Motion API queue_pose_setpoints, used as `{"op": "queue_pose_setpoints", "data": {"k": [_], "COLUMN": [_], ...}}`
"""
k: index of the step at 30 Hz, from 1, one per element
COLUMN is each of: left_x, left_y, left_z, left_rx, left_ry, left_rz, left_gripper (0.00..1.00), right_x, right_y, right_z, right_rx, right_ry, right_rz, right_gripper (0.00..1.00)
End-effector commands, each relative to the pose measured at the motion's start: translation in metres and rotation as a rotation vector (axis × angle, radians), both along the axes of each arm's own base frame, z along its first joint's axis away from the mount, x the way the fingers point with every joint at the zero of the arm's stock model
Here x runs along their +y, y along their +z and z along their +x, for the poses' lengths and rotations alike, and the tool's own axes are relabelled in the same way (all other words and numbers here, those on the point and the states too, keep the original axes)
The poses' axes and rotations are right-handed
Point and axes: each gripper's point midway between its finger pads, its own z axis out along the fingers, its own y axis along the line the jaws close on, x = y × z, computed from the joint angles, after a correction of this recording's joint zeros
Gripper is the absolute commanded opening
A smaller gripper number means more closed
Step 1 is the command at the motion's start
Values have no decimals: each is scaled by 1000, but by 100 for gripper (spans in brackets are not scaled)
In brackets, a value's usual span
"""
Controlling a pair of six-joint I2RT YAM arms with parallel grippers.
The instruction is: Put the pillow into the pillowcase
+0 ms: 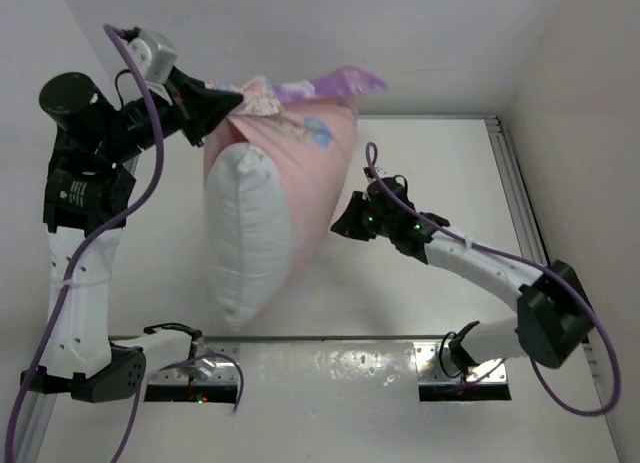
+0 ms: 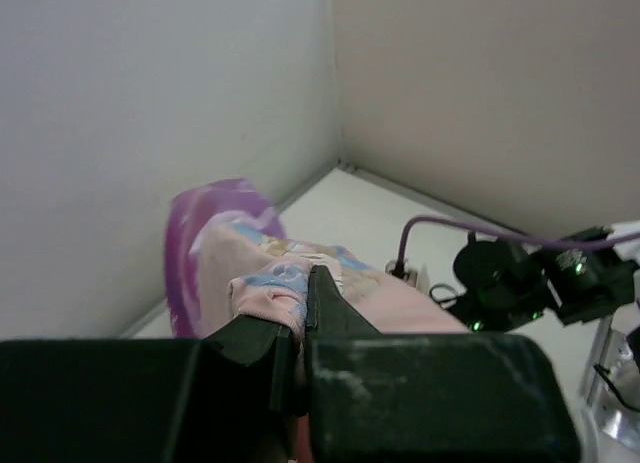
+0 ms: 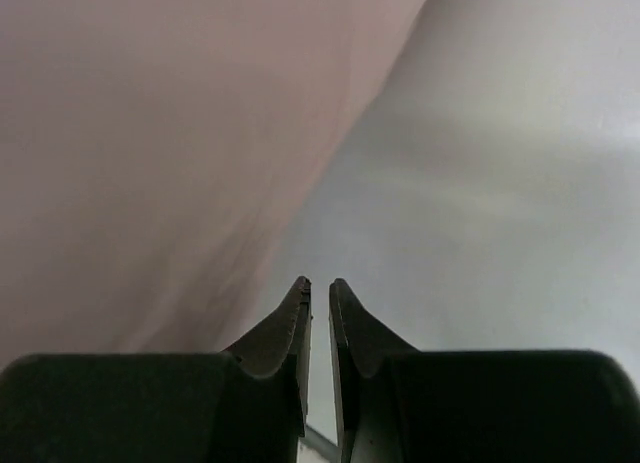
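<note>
The pillowcase [image 1: 312, 173] is pale pink, with purple print at its top edge [image 1: 345, 81]. My left gripper [image 1: 226, 107] holds it up high at the back left, shut on a bunched fold of the fabric [image 2: 268, 288]. The white pillow [image 1: 240, 238] sticks out of the case on the left, its lower end down near the table's front edge. My right gripper [image 1: 345, 223] sits just right of the case, its tips close to the pink cloth [image 3: 150, 133]. Its jaws stand a narrow gap apart with nothing between them [image 3: 319, 283].
The white table [image 1: 440, 173] has a metal rail [image 1: 510, 173] along its right side and white walls behind and beside it. The right arm [image 2: 530, 283] with its purple cable shows in the left wrist view. Both arm bases sit at the near edge.
</note>
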Motion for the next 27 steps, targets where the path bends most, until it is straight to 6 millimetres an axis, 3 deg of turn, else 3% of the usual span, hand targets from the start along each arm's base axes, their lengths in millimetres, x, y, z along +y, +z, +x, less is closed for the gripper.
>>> {"op": "queue_pose_setpoints", "data": {"k": [1, 4, 7, 10, 15, 16, 19, 20, 22, 24, 27], "left_x": [11, 16, 13, 7, -10, -12, -14, -12, -11, -9, -8], "left_y": [86, 96, 91, 74, 39, 40, 32, 34, 34, 35, 34], "left_z": [-16, -13, -8, 3, 14, 12, 13, 13, 11, 9, 5], "left_rx": [-252, -271, -241, -165, -71, -77, -74, -101, -113, -139, -189], "left_ry": [58, 92, 76, 46, -16, -24, -17, -6, 6, 15, 16], "left_rz": [-102, -133, -155, -184, -187, -182, -147, -125, -97, -61, 9], "left_gripper": [0, 0, 0, 0, 0, 0, 0, 0, 0, 0, 0], "right_x": [18, 23, 19, 7, 6, 6, -3, -6, -13, -19, -33], "right_y": [39, 42, 52, 60, 74, 75, 75, 76, 83, 90, 98], "right_z": [35, 28, 26, 26, 26, 26, 29, 30, 32, 37, 44], "right_rx": [-130, -145, -194, -233, -292, -297, -314, -320, -349, -360, -387], "right_ry": [-20, 1, -16, -62, -66, -59, -71, -80, -76, -74, -82], "right_rz": [38, 37, 81, 103, 103, 94, 36, 27, 9, -8, -60], "right_gripper": [12, 13, 16, 18, 24, 24, 44, 54, 64, 86, 99]}}
